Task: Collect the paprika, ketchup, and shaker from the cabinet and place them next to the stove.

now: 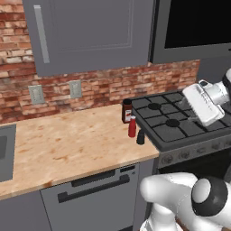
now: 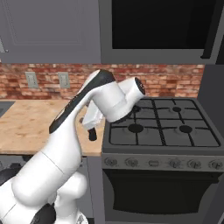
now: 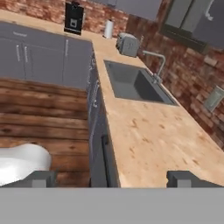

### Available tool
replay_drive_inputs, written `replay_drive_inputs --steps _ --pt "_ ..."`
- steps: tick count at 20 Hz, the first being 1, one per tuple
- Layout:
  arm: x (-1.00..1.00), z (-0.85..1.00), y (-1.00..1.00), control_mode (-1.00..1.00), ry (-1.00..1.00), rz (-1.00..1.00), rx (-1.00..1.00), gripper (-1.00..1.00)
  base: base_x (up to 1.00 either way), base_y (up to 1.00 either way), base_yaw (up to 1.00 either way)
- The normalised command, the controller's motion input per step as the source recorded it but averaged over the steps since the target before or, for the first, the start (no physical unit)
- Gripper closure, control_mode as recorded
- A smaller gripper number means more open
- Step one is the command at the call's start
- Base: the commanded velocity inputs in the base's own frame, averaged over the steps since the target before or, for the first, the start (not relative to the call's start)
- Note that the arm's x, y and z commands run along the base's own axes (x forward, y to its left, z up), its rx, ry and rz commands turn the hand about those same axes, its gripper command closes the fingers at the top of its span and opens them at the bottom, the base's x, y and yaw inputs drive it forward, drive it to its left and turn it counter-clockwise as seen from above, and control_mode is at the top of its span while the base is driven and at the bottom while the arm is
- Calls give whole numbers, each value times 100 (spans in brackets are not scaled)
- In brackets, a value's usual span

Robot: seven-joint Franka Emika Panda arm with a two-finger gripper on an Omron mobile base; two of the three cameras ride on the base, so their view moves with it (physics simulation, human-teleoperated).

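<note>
Shaker (image 1: 140, 136), ketchup (image 1: 132, 126), paprika (image 1: 127, 111) on counter (image 1: 67, 144), left of stove (image 1: 180, 124).
Cabinet (image 1: 90, 34) closed; gripper (image 3: 111, 178) open, empty, right of them.

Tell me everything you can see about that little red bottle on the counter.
The ketchup is a small, slim, bright-red bottle that narrows toward its top and looks like plastic. It stands upright on the wooden counter, close beside the stove, between the taller dark paprika behind it and the tiny black shaker in front. Nothing holds it.

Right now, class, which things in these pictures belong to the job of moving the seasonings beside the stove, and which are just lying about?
Job: paprika, ketchup, shaker, cabinet, stove.
Lying about: toaster, sink, wall sockets.
</note>
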Motion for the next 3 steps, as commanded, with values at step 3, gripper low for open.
replay_drive_inputs --steps 3 --pt "-100 50 4 -100 -3 0 -4 -100 0 0 0"
